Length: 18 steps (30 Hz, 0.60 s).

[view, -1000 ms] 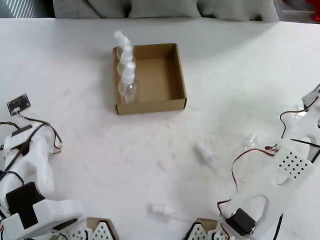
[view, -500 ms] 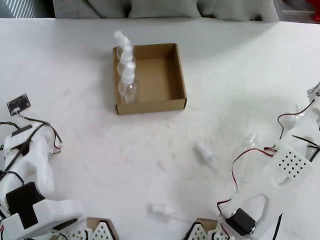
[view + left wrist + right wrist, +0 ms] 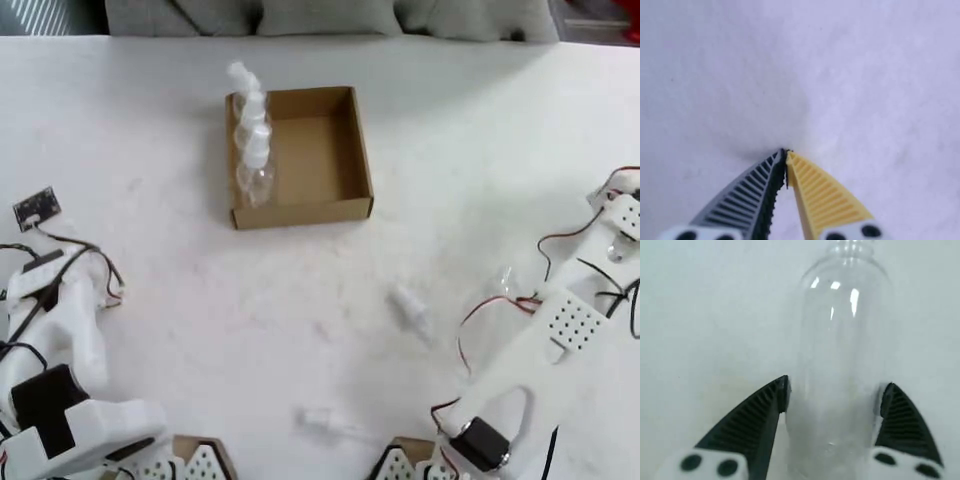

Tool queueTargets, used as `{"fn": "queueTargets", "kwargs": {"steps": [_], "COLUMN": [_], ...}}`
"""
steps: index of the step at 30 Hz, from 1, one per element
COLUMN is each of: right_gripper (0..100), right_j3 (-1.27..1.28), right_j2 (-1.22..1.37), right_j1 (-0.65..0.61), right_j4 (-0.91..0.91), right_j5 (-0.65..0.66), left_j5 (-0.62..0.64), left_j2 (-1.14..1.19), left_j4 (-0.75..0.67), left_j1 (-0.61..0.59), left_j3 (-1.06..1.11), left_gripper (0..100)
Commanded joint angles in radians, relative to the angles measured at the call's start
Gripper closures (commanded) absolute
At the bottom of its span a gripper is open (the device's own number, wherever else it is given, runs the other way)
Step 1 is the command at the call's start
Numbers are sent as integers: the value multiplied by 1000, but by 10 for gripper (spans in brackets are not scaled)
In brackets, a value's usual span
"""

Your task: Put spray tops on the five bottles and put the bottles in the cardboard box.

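While the left gripper (image 3: 786,152) hangs over bare table with its grey and yellow fingers pressed together, the right gripper (image 3: 834,390) sits at the right side of the table (image 3: 480,120). Its black fingers are spread on either side of an uncapped clear bottle (image 3: 840,325) lying there. Well apart to the left, the cardboard box (image 3: 300,213) holds capped bottles (image 3: 252,140) along its left wall. A loose spray top (image 3: 410,305) lies mid-table, and a second spray top (image 3: 325,422) lies by the near edge.
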Motion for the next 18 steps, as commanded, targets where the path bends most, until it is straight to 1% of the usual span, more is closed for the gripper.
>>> {"fn": "queueTargets", "kwargs": {"steps": [1, 2, 3, 4, 6, 9, 11, 14, 18], "right_gripper": [985, 985, 963, 951, 957, 985, 982, 982, 982], "right_j3": [-14, -14, -14, -14, -14, -12, 21, 164, 459], "right_j2": [-19, -38, -59, -84, -142, -242, -305, -415, -605], "right_j1": [-33, -33, -33, -33, -38, -62, -68, -45, -47], "right_j4": [21, 47, 85, 125, 211, 346, 361, 361, 360], "right_j5": [296, 347, 385, 405, 445, 560, 611, 651, 712], "left_j5": [-14, -14, -14, -14, -14, -14, -14, -14, -14], "left_j2": [7, 7, 7, 7, 7, 7, 7, 7, 7], "left_j4": [-11, -11, -11, -11, -11, -11, -11, -11, -11], "left_j1": [1, 1, 1, 1, 1, 1, 2, 2, 2], "left_j3": [-20, -20, -20, -20, -20, -20, -21, -21, -21], "left_gripper": [978, 978, 978, 978, 978, 978, 978, 978, 978]}}
